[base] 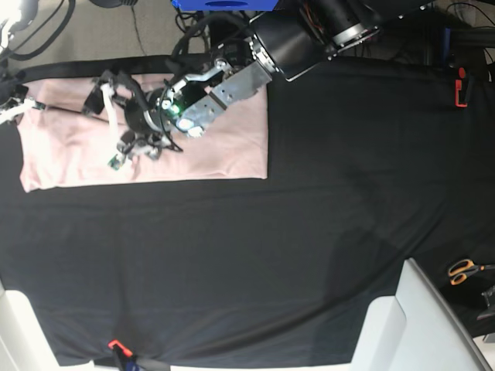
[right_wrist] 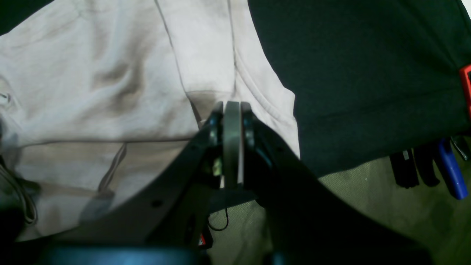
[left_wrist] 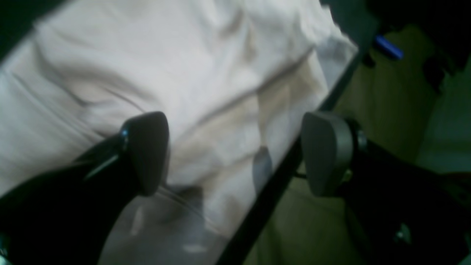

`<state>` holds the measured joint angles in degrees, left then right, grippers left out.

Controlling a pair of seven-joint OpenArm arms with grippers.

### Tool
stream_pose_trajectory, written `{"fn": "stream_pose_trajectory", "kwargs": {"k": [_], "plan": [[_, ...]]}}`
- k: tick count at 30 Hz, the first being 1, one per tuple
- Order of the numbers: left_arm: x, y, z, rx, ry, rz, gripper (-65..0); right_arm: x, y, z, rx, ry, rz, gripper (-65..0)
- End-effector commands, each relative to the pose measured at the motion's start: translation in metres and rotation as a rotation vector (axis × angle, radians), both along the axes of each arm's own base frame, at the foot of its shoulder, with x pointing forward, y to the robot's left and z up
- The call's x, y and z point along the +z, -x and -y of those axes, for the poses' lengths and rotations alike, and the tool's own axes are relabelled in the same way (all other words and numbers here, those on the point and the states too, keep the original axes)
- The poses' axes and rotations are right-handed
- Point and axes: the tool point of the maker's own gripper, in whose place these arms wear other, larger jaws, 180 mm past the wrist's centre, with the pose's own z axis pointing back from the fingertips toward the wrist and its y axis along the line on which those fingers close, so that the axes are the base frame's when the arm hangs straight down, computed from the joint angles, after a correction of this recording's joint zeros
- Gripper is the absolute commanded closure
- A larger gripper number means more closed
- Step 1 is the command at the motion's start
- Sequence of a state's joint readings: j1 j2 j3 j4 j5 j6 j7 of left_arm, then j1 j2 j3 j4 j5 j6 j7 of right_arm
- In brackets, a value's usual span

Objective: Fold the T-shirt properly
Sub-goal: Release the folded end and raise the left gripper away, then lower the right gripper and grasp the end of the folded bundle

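Left wrist view: my left gripper [left_wrist: 235,152] hangs with jaws spread wide and nothing between them, above the T-shirt [left_wrist: 165,73] where it nears the table edge [left_wrist: 272,184]. Closing here, I judge, could pinch too many layers or drag the hem over that edge.

Right wrist view: my right gripper [right_wrist: 232,143] is clenched, pads pressed together above the T-shirt's [right_wrist: 110,73] sleeve hem, beside the black cloth [right_wrist: 368,73]; I cannot tell whether any fabric is caught.

Base view: the T-shirt [base: 232,147] lies as a long band at the cloth's far edge; pulling unevenly could skew the fold.
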<state>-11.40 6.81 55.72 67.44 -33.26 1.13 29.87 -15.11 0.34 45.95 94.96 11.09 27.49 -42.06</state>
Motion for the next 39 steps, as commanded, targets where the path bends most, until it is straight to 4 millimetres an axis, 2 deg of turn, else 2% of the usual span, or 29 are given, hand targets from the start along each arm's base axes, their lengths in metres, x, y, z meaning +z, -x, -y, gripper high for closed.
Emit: {"fn": "stream_pose_trajectory", "kwargs": {"k": [1, 3, 6, 8, 10, 11, 13, 15, 19, 21, 23, 24, 28, 29, 31, 33, 37, 39], "plan": [[0.026, -0.019, 0.008, 0.025, 0.072, 0.044, -55.0, 0.011, -0.008, 0.006, 0.007, 0.026, 0.038, -0.8], [0.037, -0.035, -0.005, 0.075, 0.095, 0.066, -55.0, 0.012, -0.009, 0.006, 0.007, 0.025, 0.041, -0.8], [0.046, -0.055, -0.036, 0.143, 0.106, 0.102, -54.8, 0.014, -0.011, 0.006, 0.01, 0.029, 0.046, -0.8], [0.044, -0.065, -0.073, 0.198, 0.083, 0.123, -53.3, 0.015, -0.012, 0.007, 0.01, 0.033, 0.052, -0.8], [0.036, -0.067, -0.117, 0.26, 0.045, 0.131, -44.6, 0.018, -0.014, 0.01, 0.015, 0.043, 0.056, -0.8], [0.03, -0.064, -0.14, 0.29, 0.019, 0.128, -38.2, 0.022, -0.018, 0.013, 0.022, 0.052, 0.066, -0.8], [0.016, -0.056, -0.193, 0.364, -0.049, 0.114, -21.2, 0.026, -0.027, 0.012, 0.071, 0.051, 0.082, -0.8], [0.0, -0.044, -0.25, 0.462, -0.125, 0.084, 0.0, 0.026, -0.04, 0.002, 0.154, 0.03, 0.101, -0.8], [-0.022, -0.008, -0.356, 0.695, -0.26, 0.009, 0.0, 0.027, -0.051, 0.018, 0.095, -0.012, 0.132, -0.9], [-0.025, 0.009, -0.396, 0.79, -0.309, -0.011, 0.0, 0.026, -0.05, 0.035, 0.042, -0.036, 0.09, -1.5], [-0.025, 0.023, -0.43, 0.869, -0.356, -0.022, 0.0, 0.013, -0.045, 0.047, -0.013, -0.113, 0.007, -7.1], [-0.024, 0.029, -0.444, 0.903, -0.374, -0.025, 0.0, 0.007, -0.041, 0.052, -0.044, -0.159, -0.03, -12.2], [-0.018, 0.04, -0.48, 0.991, -0.417, -0.019, 0.0, -0.013, -0.034, 0.064, -0.116, -0.32, -0.09, -38.1], [-0.016, 0.04, -0.485, 0.999, -0.417, -0.013, 0.0, -0.017, -0.034, 0.065, -0.118, -0.367, -0.081, -45.5], [-0.013, 0.04, -0.483, 0.969, -0.399, -0.003, 0.0, -0.024, -0.038, 0.062, -0.124, -0.474, -0.04, -55.1], [-0.01, 0.038, -0.478, 0.927, -0.374, 0.011, 0.0, -0.028, -0.04, 0.064, -0.146, -0.572, 0.002, -58.8], [-0.009, 0.039, -0.475, 0.922, -0.344, 0.016, 0.0, -0.028, -0.044, 0.077, -0.184, -0.662, 0.067, -58.8], [-0.009, 0.038, -0.472, 0.916, -0.328, 0.016, 0.0, -0.031, -0.048, 0.07, -0.164, -0.692, 0.058, -58.7]]}}
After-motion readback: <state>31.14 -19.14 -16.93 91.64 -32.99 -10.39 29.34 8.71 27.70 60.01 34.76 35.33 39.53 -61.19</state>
